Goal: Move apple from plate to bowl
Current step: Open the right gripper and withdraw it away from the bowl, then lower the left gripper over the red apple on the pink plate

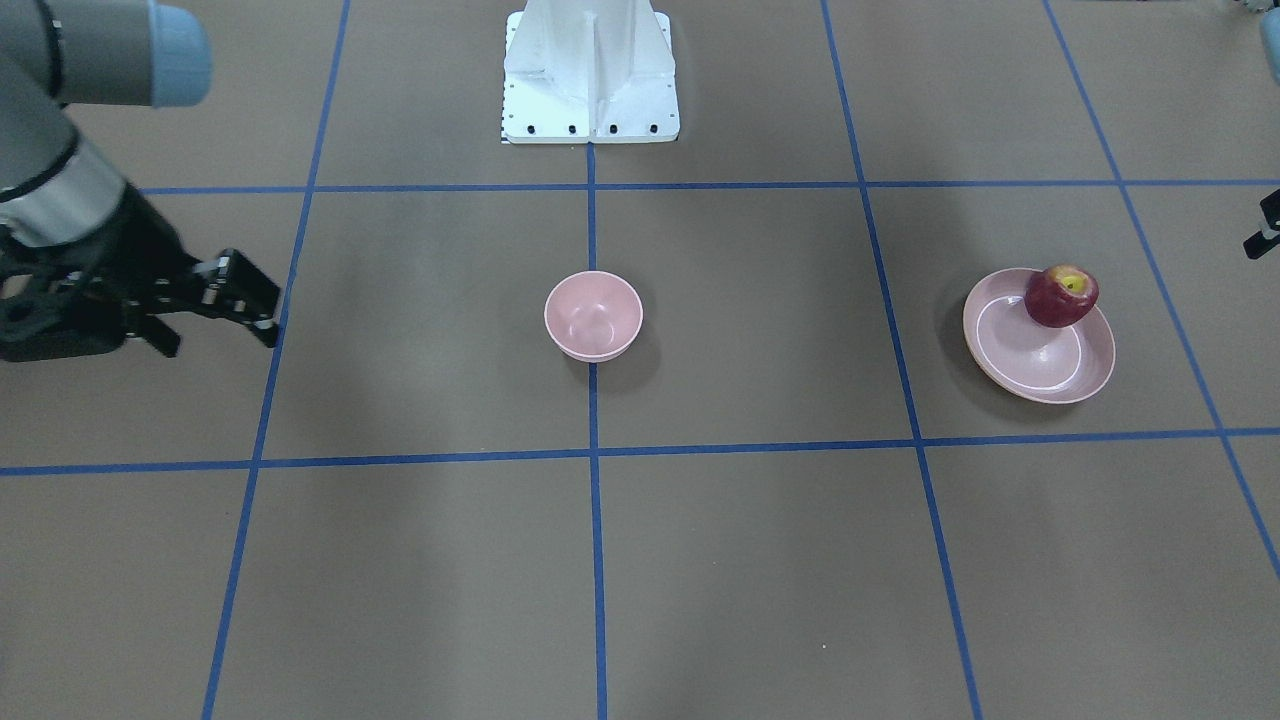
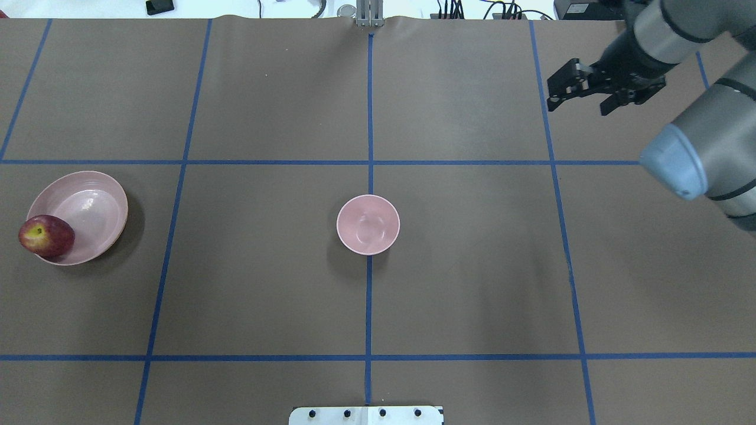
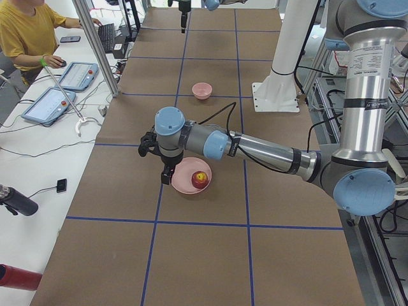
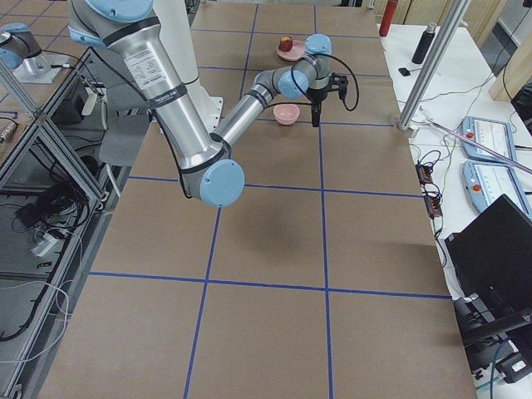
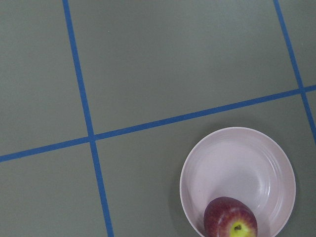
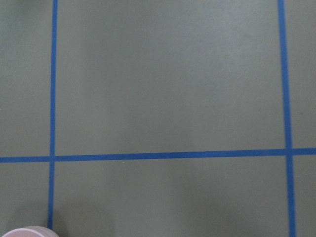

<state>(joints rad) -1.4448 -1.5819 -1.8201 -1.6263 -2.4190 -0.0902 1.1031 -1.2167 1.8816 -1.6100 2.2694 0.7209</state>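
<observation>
The dark red apple [image 1: 1060, 296] [image 2: 46, 235] [image 5: 230, 219] rests on the rim side of the pale pink plate [image 1: 1035, 375] [image 2: 91, 203] [image 5: 237, 168], far to my left. The small pink bowl [image 1: 593, 315] [image 2: 368, 224] stands empty at the table's middle. My left gripper [image 3: 164, 177] hangs above the table just beside the plate. Only a black sliver of it shows at the front view's right edge, but it is open. My right gripper [image 1: 220, 340] [image 2: 579, 108] hovers open and empty far to the bowl's right.
The white robot base [image 1: 590, 80] [image 2: 366, 415] stands behind the bowl. Blue tape lines [image 1: 593, 455] grid the brown table. A person [image 3: 25, 32] sits at a side bench with tablets [image 3: 48, 105] beyond the table's far edge.
</observation>
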